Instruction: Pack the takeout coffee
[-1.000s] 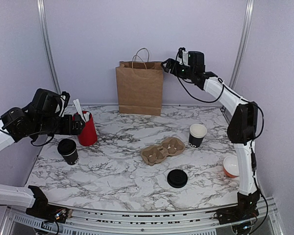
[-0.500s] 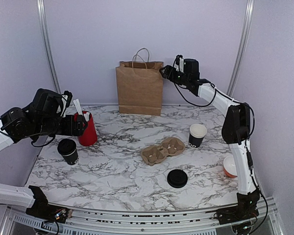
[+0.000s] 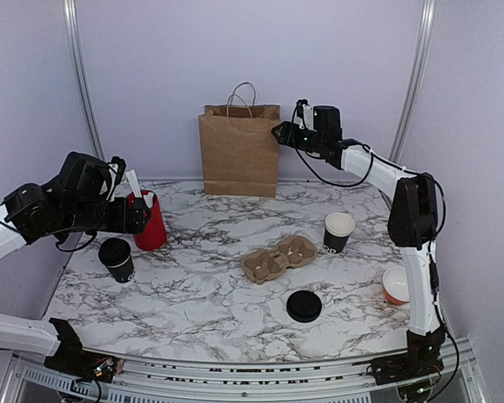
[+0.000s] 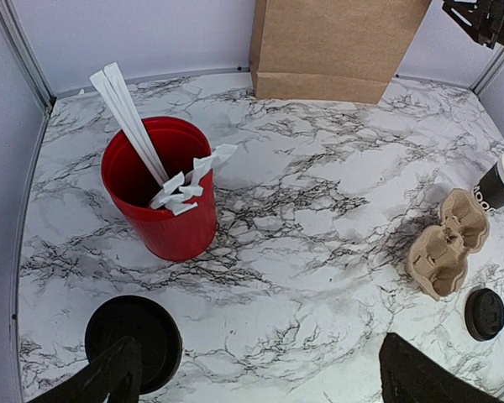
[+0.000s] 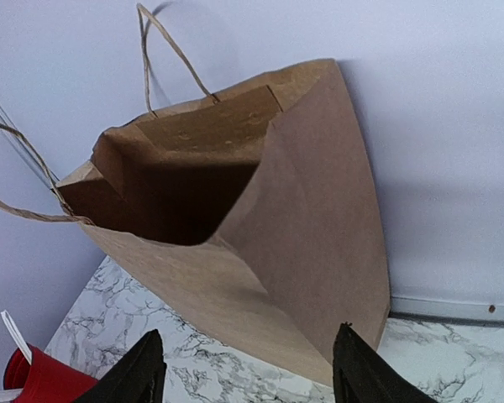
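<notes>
Takeout coffee [image 3: 117, 259], black cup, stands upright on tabletop [image 3: 202, 294] at left of frame, just below red holder [image 3: 149, 225] w/ white stirrers, not touching it. Left fingers [image 3: 136, 217] hang spread wide & empty, just above cup in frame, beside holder. Right fingers [image 3: 279, 132] are up at top right corner of brown paper bag [image 3: 239, 155], back centre, partly apart w/ nothing gripped. Pulp carrier [image 3: 277, 256] lies mid-tabletop, white-topped cup [image 3: 338, 231] to its right, flat black lid [image 3: 303, 306] below it, orange bowl [image 3: 396, 285] by right edge.
</notes>
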Robot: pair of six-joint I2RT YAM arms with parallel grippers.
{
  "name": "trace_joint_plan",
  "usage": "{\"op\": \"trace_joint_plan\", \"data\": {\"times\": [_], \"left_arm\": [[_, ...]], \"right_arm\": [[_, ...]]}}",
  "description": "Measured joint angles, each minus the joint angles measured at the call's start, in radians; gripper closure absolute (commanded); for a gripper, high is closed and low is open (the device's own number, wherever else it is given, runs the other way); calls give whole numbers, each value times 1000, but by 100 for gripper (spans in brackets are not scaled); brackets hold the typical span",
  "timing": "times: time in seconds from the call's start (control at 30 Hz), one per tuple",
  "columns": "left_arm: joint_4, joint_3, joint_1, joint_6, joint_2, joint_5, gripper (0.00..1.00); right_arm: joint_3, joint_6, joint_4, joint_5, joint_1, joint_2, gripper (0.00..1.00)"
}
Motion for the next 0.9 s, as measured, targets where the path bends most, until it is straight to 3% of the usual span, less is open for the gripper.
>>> {"op": "trace_joint_plan", "data": {"times": [0.5,0.73,0.9], "left_arm": [[0,0,-3,-13,-32,-1,1],[-1,0,-3,-23,-45,-1,1],[-1,0,-3,-26,-49,-3,1]], "right_arm": [[43,-236,152,-169,-31,84,51],[55,-296,200,-198,-32,146,65],[62,-301,246,-216,-32,150,83]]}}
